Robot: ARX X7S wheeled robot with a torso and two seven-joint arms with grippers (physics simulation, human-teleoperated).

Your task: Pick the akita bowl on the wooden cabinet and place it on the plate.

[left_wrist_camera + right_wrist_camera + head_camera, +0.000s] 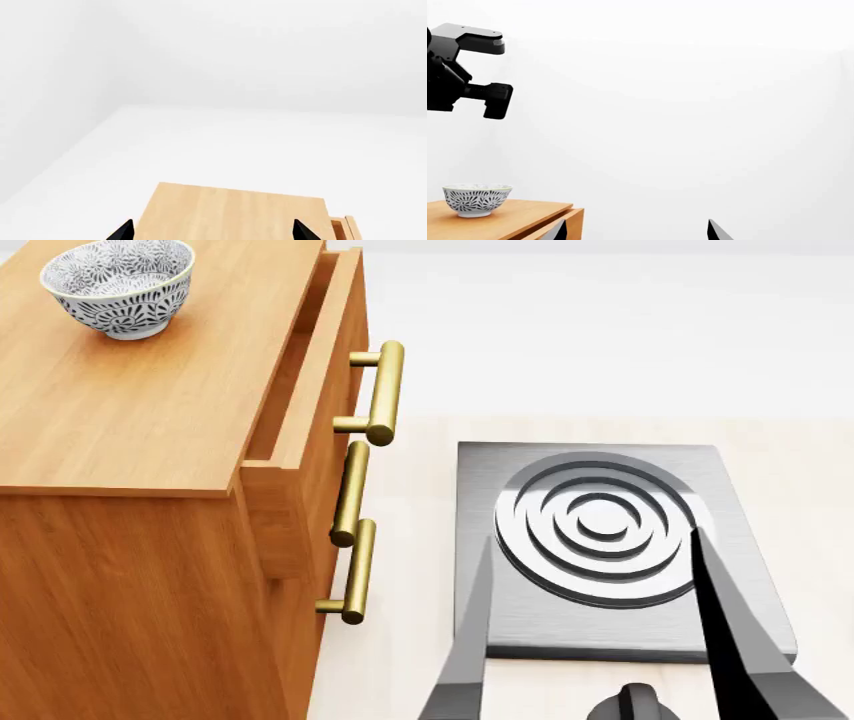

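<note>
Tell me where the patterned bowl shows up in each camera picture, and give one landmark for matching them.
Head view: the bowl sits at the top left, on the wooden cabinet.
Right wrist view: the bowl is at the lower left, on the cabinet top.
Left wrist view: not in it; only the bare cabinet top shows.
Shared landmark: the cabinet, with its top drawer slightly open.

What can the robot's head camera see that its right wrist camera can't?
Only the head view shows the brass handles down the front of the wooden cabinet, a grey stove plate with round rings beside the cabinet, and the inside of the akita bowl.

Only the right wrist view shows a black robot part high up.

Both show the speckled bowl standing upright on the cabinet top, with nothing gripping it. Neither shows the plate.
</note>
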